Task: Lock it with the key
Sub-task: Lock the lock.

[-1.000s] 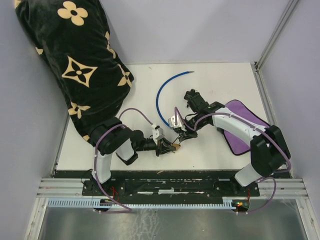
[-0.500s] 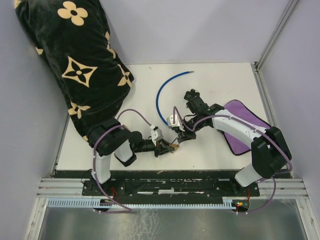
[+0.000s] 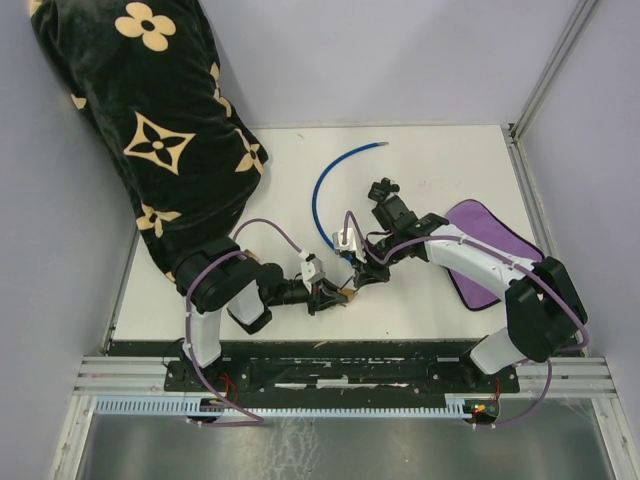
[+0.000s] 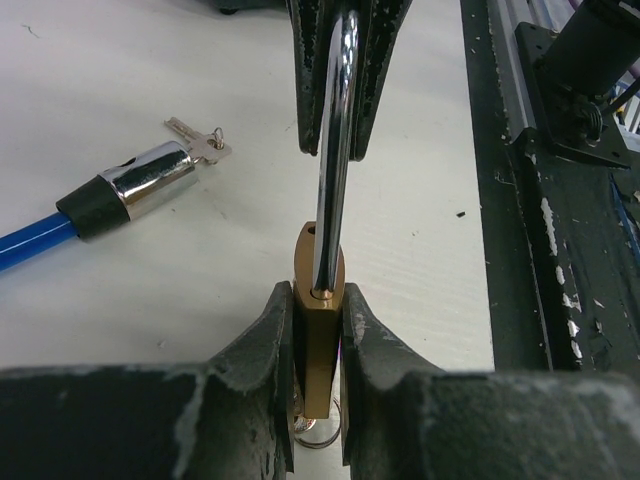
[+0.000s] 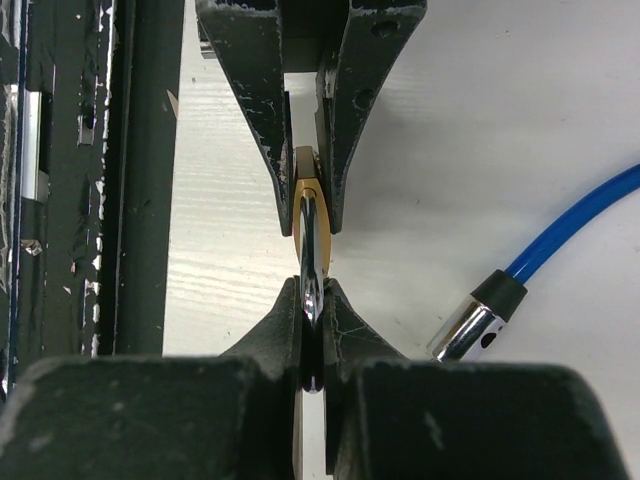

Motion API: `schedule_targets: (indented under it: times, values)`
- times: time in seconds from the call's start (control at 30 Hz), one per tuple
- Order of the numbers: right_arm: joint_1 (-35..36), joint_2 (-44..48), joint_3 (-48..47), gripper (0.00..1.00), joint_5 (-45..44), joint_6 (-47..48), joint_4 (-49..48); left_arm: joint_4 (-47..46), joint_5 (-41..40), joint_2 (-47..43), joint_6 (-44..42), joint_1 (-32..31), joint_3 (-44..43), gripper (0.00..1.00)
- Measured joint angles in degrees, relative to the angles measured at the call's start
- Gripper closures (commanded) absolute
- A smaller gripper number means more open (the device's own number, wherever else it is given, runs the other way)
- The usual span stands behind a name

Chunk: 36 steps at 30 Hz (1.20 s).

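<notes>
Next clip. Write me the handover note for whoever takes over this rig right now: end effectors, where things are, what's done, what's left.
Grips: the left end effector is shut on the brass padlock. The right end effector is shut on its shackle.
Loose: keys that aren't the padlock's lie on the table by the chrome tip of the blue cable, in neither grip.
Done: both arms grip the lock.
Left: the shackle looks unseated, since a hole in the body's top shows empty. Seat it, then turn the key already in the padlock.
</notes>
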<state>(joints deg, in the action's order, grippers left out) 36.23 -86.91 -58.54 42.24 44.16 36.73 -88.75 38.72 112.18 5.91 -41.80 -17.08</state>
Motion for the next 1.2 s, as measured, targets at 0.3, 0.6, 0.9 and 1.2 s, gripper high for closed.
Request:
schedule_targets:
  times: [0.3,0.6,0.9,1.2]
  values:
    - [0.6,1.4,2.5,0.98,0.1,-3.4,-4.3,0.0,0.7,-0.6,-0.9,0.5,1.1,0.97]
    - [2.0,1.5,6.0,0.98,3.0,-1.2,-11.0,0.1,6.1,-2.0,-2.0,3.8,3.6,0.97]
    - [2.1,1.3,6.4,0.98,4.3,2.6,-11.0,0.2,6.9,-2.2,-3.5,4.2,3.8,0.97]
    - [2.9,1.5,7.5,0.98,4.2,2.0,-13.3,0.2,6.9,-2.7,-4.4,4.5,4.7,0.97]
